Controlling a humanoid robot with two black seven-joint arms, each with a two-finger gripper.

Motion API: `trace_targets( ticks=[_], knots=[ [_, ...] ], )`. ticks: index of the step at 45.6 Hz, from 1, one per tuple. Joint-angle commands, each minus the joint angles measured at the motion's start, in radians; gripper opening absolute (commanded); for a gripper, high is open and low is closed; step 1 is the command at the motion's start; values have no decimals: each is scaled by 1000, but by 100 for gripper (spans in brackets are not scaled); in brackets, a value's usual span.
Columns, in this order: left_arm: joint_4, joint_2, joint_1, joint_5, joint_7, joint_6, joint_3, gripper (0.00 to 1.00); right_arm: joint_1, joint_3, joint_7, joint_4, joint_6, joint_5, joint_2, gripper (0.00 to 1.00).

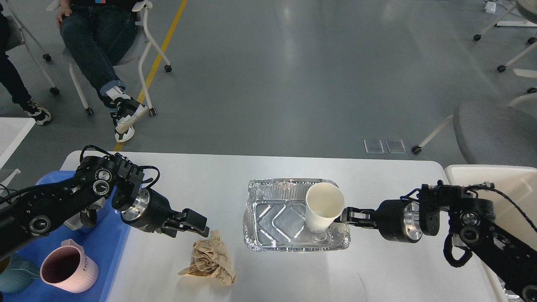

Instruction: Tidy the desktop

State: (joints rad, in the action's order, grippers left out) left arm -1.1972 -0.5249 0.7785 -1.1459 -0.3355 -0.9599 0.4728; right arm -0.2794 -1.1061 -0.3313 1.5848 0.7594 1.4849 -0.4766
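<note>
While clamped on the paper cup (pixel 324 206) at its right wall, right gripper (pixel 347 216) reaches in over the foil tray (pixel 272 218), cup tilted inside the tray's right end. Left gripper (pixel 200 224) parted, holding nothing, poised just above and left of the crumpled brown paper (pixel 209 260). Foil tray and cup held above the desktop (pixel 201 176), white, filling the lower view. Blue tray (pixel 111 247) with pink mug (pixel 69 270) at left edge, cream bin (pixel 491 174) at right.

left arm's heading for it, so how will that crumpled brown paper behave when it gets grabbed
The crumpled brown paper looks thin and loosely wadded, so it is probably very light and will likely squash between the fingers instead of resisting. Its irregular folds should stop it rolling. Pushed by the left gripper, it would probably slide easily on the smooth desktop.
</note>
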Motion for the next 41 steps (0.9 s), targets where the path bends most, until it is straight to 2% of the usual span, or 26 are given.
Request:
trace_targets(
  ticks=[1,8,17,33,41],
  knots=[
    [16,29,-8,-2,-22,0,-29,98,2,0,0,0,-3,0,1,0],
    [44,78,-15,-2,-36,0,-59,98,2,0,0,0,-5,0,0,0],
    [67,82,-28,0,-37,0,-59,97,5,0,0,-2,-6,0,4,0],
    [113,86,-27,2,-80,0,-56,97,16,0,0,-2,-15,0,16,0],
    [154,114,-27,0,-83,0,-57,97,16,0,0,0,-15,0,18,0]
  ],
)
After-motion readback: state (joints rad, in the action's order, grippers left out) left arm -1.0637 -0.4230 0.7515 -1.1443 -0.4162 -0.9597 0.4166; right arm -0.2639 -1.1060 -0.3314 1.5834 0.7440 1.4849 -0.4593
